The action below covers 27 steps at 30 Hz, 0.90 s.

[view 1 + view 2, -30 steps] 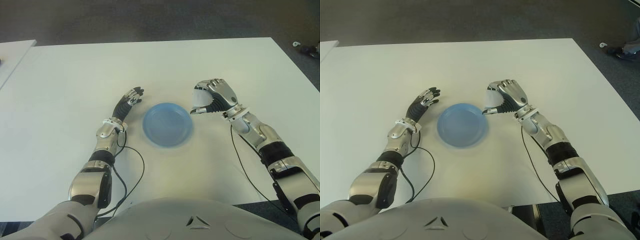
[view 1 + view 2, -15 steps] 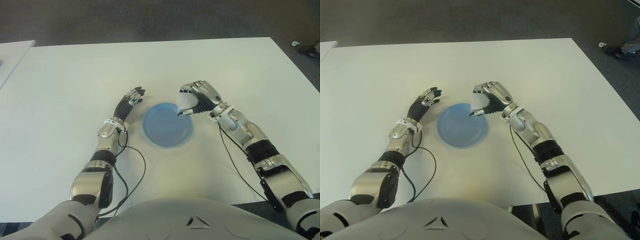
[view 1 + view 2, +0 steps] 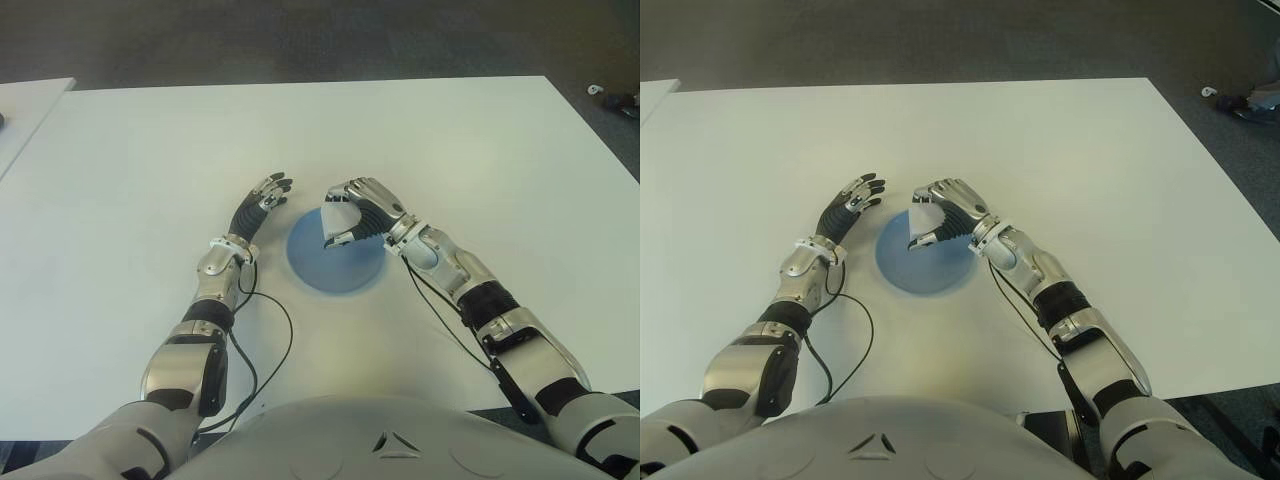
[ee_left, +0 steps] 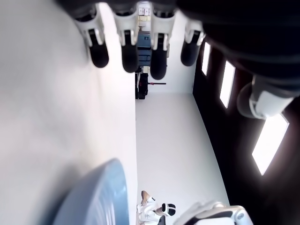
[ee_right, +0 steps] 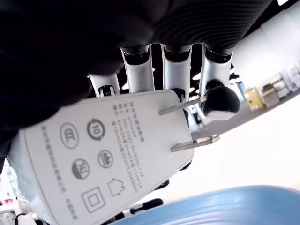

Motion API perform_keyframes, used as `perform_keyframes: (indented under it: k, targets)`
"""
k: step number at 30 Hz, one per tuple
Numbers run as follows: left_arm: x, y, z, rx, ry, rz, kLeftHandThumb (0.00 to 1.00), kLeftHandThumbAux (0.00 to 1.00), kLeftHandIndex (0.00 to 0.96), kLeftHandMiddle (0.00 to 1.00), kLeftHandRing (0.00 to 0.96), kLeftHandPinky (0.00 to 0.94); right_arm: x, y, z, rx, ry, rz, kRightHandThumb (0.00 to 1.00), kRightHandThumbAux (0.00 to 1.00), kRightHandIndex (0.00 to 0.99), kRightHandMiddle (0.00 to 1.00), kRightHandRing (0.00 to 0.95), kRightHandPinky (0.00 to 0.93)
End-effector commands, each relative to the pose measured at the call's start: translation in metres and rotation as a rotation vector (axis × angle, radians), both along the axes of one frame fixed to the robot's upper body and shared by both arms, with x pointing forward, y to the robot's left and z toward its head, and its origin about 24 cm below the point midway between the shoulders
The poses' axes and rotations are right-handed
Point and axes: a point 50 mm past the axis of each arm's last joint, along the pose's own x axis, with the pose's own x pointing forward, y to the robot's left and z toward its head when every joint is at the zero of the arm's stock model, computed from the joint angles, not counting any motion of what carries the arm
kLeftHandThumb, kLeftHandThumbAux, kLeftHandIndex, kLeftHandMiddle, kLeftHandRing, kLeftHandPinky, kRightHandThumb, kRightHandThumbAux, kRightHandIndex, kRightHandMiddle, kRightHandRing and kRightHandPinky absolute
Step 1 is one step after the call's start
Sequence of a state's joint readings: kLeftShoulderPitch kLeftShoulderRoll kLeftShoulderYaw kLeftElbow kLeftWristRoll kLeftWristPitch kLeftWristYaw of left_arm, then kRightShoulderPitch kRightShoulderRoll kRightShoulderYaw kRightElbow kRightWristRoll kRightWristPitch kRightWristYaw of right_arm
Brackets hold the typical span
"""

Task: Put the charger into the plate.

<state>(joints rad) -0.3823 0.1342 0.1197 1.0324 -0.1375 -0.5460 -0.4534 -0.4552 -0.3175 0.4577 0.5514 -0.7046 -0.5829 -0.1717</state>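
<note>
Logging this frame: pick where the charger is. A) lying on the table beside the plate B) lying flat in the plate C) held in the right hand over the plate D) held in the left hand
C: the right hand grips the white charger above the blue plate.

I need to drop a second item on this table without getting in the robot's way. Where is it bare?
The white table is bare across its far half and along both outer sides. The crowded spot is the middle: the blue plate, with the right hand holding the charger above it, and the open left hand just to the plate's left.
</note>
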Motion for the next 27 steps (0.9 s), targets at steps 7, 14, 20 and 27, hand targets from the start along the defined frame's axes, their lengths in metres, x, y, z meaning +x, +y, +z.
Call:
perform_keyframes:
  k: [7, 14, 20, 27]
  targets:
    - [-0.013, -0.002, -0.02, -0.004, 0.116, 0.011, 0.0, 0.397, 0.14, 0.177, 0.144, 0.164, 0.007, 0.009, -0.003, 0.036, 0.079, -0.019, 1.0, 0.635, 0.856, 0.902, 0.885, 0.877]
    - [-0.012, -0.002, -0.019, -0.01, 0.112, 0.004, 0.0, 0.418, 0.129, 0.161, 0.139, 0.158, 0.005, 0.015, -0.002, 0.115, 0.141, 0.009, 0.978, 0.64, 0.817, 0.877, 0.863, 0.843]
    - [-0.012, -0.001, -0.02, -0.012, 0.125, 0.003, 0.0, 0.441, 0.087, 0.135, 0.129, 0.152, -0.002, 0.019, 0.008, 0.042, 0.06, 0.105, 0.58, 0.389, 0.394, 0.488, 0.452, 0.404]
    - [-0.013, -0.001, -0.02, -0.008, 0.121, 0.003, 0.0, 0.459, 0.075, 0.131, 0.133, 0.163, -0.006, 0.005, 0.015, -0.054, 0.019, 0.125, 0.353, 0.118, 0.036, 0.036, 0.032, 0.028]
